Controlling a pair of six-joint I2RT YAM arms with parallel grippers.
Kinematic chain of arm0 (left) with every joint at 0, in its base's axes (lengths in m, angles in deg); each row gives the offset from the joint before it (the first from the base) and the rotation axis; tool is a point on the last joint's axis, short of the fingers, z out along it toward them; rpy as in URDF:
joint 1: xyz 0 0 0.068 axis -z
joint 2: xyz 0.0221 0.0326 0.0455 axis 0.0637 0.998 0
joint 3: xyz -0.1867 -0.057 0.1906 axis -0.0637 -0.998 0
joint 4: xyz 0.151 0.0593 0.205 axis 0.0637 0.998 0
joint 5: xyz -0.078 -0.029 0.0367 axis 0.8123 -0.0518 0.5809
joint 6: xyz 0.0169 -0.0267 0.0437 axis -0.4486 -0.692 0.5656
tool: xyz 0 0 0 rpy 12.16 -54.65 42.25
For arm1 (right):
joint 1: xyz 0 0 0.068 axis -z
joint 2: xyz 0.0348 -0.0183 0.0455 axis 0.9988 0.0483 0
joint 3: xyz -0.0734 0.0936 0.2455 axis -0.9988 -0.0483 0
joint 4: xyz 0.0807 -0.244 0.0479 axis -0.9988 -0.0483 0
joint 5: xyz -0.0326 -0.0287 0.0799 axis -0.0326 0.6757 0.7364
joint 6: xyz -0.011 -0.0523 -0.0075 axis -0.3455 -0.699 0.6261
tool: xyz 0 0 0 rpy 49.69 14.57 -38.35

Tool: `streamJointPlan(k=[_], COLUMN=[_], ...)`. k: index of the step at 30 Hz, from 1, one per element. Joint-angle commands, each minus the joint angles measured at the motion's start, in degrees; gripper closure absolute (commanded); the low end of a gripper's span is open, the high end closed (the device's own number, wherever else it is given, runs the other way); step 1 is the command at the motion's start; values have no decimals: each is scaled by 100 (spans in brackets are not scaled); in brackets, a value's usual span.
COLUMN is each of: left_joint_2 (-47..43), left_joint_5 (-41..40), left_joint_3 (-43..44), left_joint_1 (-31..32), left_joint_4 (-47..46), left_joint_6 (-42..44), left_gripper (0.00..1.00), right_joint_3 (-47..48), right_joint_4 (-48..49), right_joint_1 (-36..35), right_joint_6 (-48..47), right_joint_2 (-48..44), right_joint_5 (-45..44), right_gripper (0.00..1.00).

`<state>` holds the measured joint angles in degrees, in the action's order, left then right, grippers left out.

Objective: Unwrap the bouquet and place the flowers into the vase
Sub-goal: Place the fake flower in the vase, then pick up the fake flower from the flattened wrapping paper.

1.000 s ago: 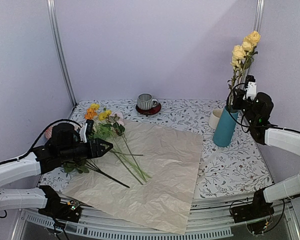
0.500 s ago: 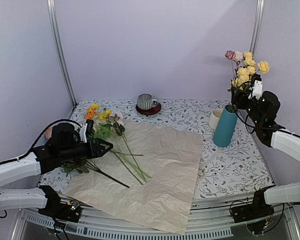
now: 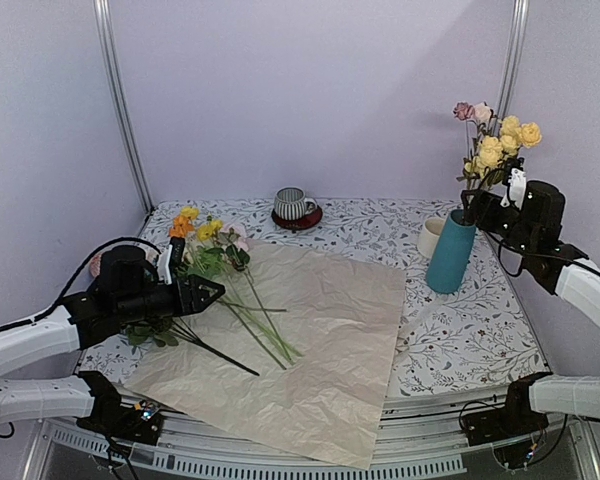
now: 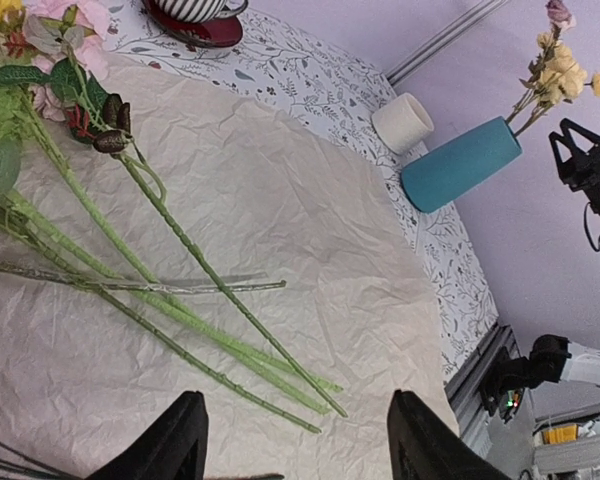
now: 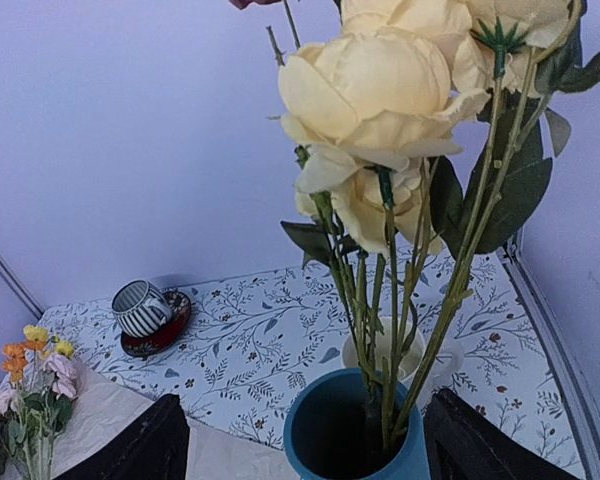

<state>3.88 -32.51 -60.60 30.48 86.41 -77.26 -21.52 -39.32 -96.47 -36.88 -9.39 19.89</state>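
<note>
One teal vase (image 3: 450, 252) stands near the table's right edge, holding a bunch of yellow and pink flowers (image 3: 500, 145), with one cream mug (image 3: 430, 236) just beside it. Other loose stems (image 3: 248, 322), too tangled for me to count, lie on one unfolded paper sheet (image 3: 325, 345) by the left edge. My left gripper (image 3: 212, 292) hovers over them with fingers apart and empty, and my right gripper (image 3: 483, 207) is spread wide beside the vase's rim.
</note>
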Motion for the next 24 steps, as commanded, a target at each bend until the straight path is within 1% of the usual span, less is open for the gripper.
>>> streamJointPlan(k=[1, 3, 8, 12, 14, 18, 20, 24], left_joint_2=[-20, 2, 12, 23, 49, 99, 112, 122], left_joint_5=[65, 86, 94, 94, 109, 136, 138, 136], left_joint_3=[-48, -41, -5, -5, 0, 5, 16, 30], left_joint_1=[63, 69, 67, 68, 70, 67, 66, 68], left_joint_4=[-101, -116, -91, -120, -146, -182, -187, -189], left_joint_6=[26, 43, 87, 74, 59, 30, 28, 19], left_gripper=[36, 36, 36, 36, 36, 36, 36, 36], right_joint_3=[291, 393, 751, 1139, 1352, 1695, 1636, 1456], right_joint_4=[-896, -1162, -1791, -2062, -2112, -2132, -1850, -1191], right_joint_1=[9, 7, -59, -252, -411, -950, -1300, -2144], right_joint_6=[345, 423, 470, 449, 396, 258, 47, -450], right_joint_2=[-355, -481, -747, -903, -897, -753, -717, -553], right_joint_5=[5, -78, -64, -35, 109, 521, 795, 863], right_gripper=[17, 13, 12, 10, 6, 5, 5, 4])
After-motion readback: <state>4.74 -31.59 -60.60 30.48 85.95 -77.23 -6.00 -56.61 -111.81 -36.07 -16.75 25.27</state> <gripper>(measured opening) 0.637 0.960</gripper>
